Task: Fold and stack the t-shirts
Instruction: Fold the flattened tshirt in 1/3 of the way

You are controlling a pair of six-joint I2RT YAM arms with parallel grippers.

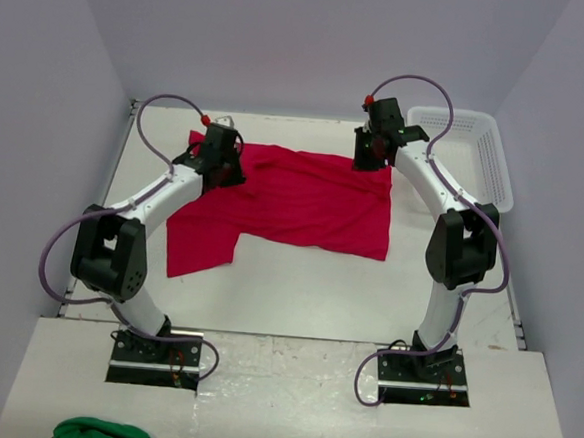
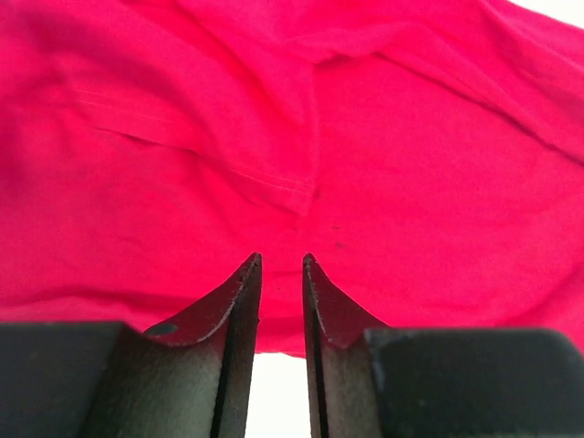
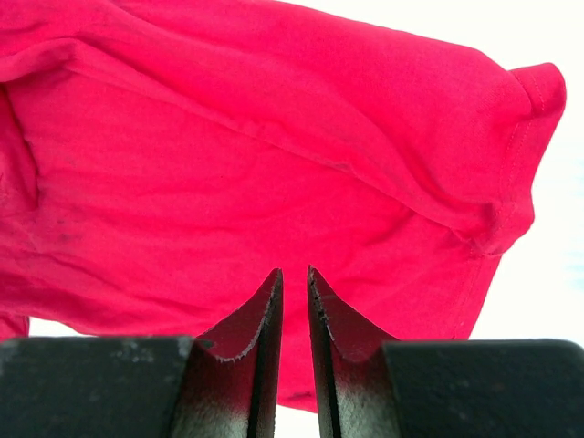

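Both arms hovering over the shirt's far edge, nothing gripped.
The red shirt point(image 1: 293, 204) is lying spread over the far half of the table point(image 1: 297, 290). The left gripper point(image 2: 281, 260) is hanging over its far-left corner and the right gripper point(image 3: 294, 272) over its far-right corner. Both sets of jaws are standing slightly apart and empty, probably lining up to pinch that edge for a fold.

No legible text, label, brand, number or sign was found in any of the three views. The red t-shirt point(image 1: 303, 205) showed plain cloth without print, and any markings on the arms were too small to read.
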